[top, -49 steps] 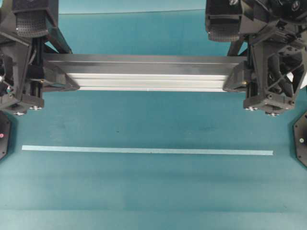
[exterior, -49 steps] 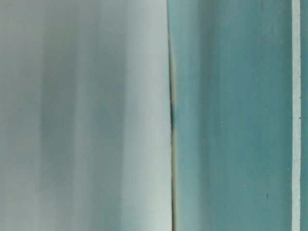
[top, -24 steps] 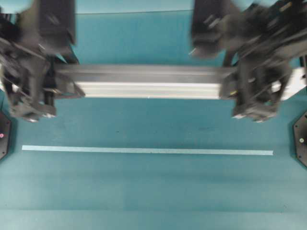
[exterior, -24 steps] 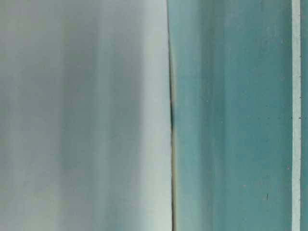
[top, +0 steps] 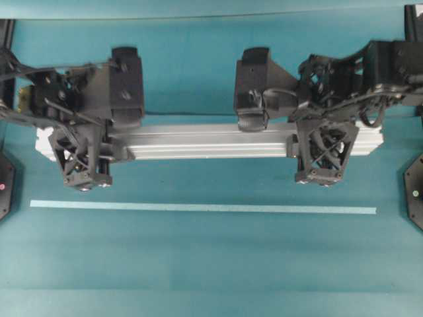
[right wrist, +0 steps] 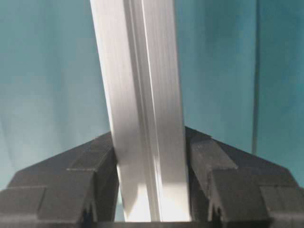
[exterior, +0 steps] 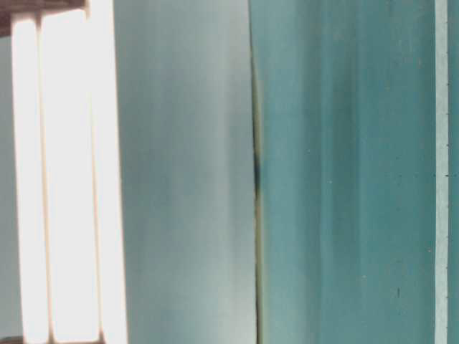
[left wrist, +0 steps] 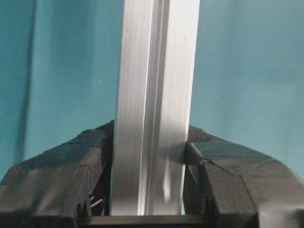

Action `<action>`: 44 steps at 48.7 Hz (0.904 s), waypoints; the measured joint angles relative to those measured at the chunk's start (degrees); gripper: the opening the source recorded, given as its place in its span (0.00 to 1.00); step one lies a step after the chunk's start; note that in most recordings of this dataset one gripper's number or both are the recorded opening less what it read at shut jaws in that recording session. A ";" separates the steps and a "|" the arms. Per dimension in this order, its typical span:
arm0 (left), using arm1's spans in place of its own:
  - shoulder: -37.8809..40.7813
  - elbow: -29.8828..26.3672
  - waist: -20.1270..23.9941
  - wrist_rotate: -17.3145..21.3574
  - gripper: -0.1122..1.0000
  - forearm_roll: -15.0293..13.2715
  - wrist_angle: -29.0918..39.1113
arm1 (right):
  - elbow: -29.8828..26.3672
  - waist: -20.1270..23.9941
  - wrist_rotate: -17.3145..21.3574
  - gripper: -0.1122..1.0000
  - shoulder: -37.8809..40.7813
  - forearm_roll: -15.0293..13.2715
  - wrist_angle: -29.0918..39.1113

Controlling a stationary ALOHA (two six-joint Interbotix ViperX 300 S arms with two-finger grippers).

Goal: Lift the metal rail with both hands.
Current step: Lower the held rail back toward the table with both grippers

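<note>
Left pincer (top: pixel 84 142) clamped on the metal rail (top: pixel 208 140) near its left end; wrist view shows both fingers (left wrist: pixel 71 175) pressed against the rail's sides. Right pincer (top: pixel 325 140) likewise closed on the rail, short of its right end, fingers (right wrist: pixel 228 175) flat to either face. Rail lies level across the middle of the overhead frame, grooves lengthwise, both square ends jutting past the pincers. Below it in the frame, well apart, a thin pale-green tape strip (top: pixel 203 208) runs parallel on the teal surface (top: pixel 211 264).
</note>
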 measured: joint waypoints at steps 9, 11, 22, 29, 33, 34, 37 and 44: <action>1.41 4.92 0.09 0.09 0.42 0.09 -5.89 | 4.48 0.00 -0.09 0.44 1.14 0.09 -3.87; 1.93 5.62 0.09 0.00 0.42 0.09 -6.59 | 5.45 0.00 0.00 0.44 1.41 0.00 -5.01; 5.54 7.73 0.09 0.00 0.42 0.09 -9.49 | 10.46 0.00 -0.09 0.44 2.29 0.00 -10.55; 8.17 8.61 0.09 0.18 0.42 0.09 -11.07 | 12.92 0.00 -0.09 0.44 3.60 0.09 -13.54; 9.49 9.05 0.09 0.18 0.42 0.00 -12.04 | 14.06 0.00 0.00 0.44 4.39 0.26 -15.56; 9.76 9.23 0.18 0.18 0.42 0.00 -12.30 | 14.24 0.00 0.00 0.44 4.57 0.35 -15.91; 10.63 9.49 0.26 0.18 0.42 0.09 -12.92 | 14.85 0.00 0.00 0.44 5.10 0.44 -17.31; 11.95 10.11 0.44 0.18 0.42 0.09 -14.15 | 16.35 -0.09 0.00 0.44 5.98 0.70 -19.95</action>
